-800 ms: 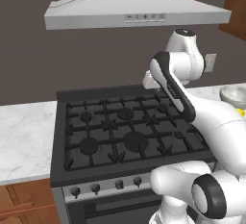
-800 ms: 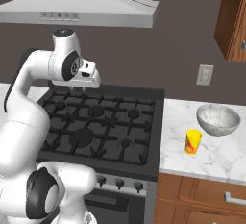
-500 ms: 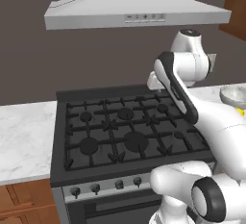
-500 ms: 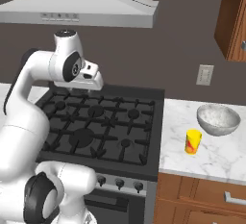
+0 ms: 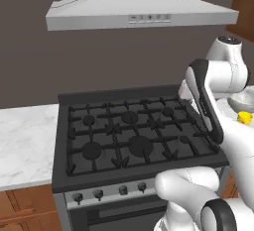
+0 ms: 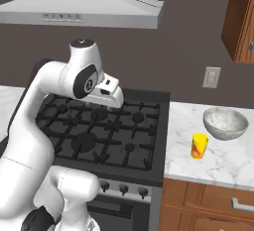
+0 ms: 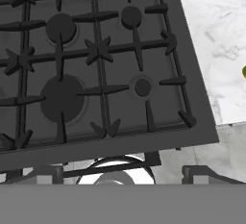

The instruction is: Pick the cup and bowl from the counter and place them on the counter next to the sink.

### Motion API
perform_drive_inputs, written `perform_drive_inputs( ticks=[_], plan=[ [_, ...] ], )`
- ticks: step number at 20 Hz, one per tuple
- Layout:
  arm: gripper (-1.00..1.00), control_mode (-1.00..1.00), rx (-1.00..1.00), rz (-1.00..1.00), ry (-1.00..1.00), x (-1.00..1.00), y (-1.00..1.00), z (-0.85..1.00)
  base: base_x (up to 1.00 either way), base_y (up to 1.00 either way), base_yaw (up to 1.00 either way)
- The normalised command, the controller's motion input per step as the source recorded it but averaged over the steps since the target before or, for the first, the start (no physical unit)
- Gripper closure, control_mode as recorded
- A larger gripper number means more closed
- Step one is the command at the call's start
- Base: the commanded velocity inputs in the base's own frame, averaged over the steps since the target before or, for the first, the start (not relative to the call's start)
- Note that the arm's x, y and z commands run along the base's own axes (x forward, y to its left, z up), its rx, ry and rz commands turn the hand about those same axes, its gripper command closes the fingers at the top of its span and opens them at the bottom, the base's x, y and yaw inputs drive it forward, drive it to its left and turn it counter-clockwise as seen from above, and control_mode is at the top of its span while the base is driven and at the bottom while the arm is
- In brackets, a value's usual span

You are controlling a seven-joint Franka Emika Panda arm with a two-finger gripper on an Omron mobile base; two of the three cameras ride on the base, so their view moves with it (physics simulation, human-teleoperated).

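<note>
Left to right from my right base camera: my gripper (image 6: 113,97) hovers above the black stovetop (image 6: 99,131), jaws spread wide and empty. Beyond the stove's right edge, on the marble counter (image 6: 223,160), the yellow cup (image 6: 199,146) stands just before the speckled grey bowl (image 6: 225,123).

Black gas stovetop (image 6: 101,128) under grey range hood (image 6: 82,7); wall outlet (image 6: 212,77) right
</note>
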Motion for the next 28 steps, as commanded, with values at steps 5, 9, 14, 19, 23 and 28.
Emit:
perform_drive_inputs(
  ticks=[5,9,14,19,23,28],
  plan=[
    [-1.0,-1.0,0.0,-0.15,0.0,-0.36,-0.91,0.0,0.0,0.0,0.0],
    [-1.0,-1.0,-0.05,-0.12,0.02,-0.07,-0.8,0.0,0.0,0.0,0.0],
    [-1.0,-1.0,-0.14,-0.04,0.08,0.01,-0.66,0.0,0.0,0.0,0.0],
    [-1.0,-1.0,-0.14,0.01,0.02,0.17,-0.5,0.0,0.0,0.0,0.0],
    [-1.0,-1.0,-0.06,0.03,0.0,0.08,-0.16,0.0,0.0,0.0,0.0],
    [-1.0,-1.0,0.0,0.0,0.0,0.0,-0.11,-0.01,0.0,0.0,0.0]
  ],
)
